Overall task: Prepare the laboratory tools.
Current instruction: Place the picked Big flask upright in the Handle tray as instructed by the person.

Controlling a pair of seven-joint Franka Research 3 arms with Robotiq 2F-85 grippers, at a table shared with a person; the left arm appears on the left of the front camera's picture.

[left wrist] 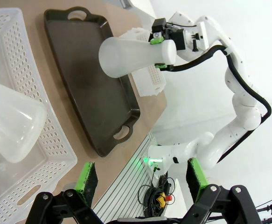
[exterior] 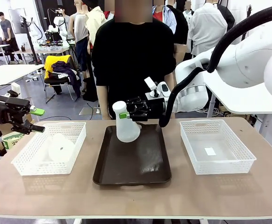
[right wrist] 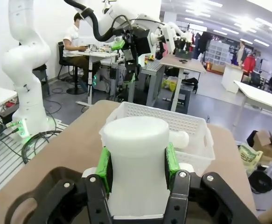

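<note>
One frosted-white conical flask (exterior: 126, 127) stands upright over the far part of the dark brown tray (exterior: 132, 163). My right gripper (exterior: 123, 114) is shut on its neck (right wrist: 136, 154), green pads (right wrist: 104, 169) pressed on both sides. Whether its base rests on the tray I cannot tell. A second flask (exterior: 61, 147) lies on its side in the left white basket (exterior: 24, 164); it looms large in the left wrist view (left wrist: 10, 126). My left gripper (exterior: 40, 120) hovers open beyond that basket's left end, nothing between its fingers (left wrist: 87, 179).
A white lattice basket (exterior: 215, 163) stands right of the tray, a small white label on its floor. A person in black stands at the table's far edge behind the tray. Bare tabletop runs along the near edge.
</note>
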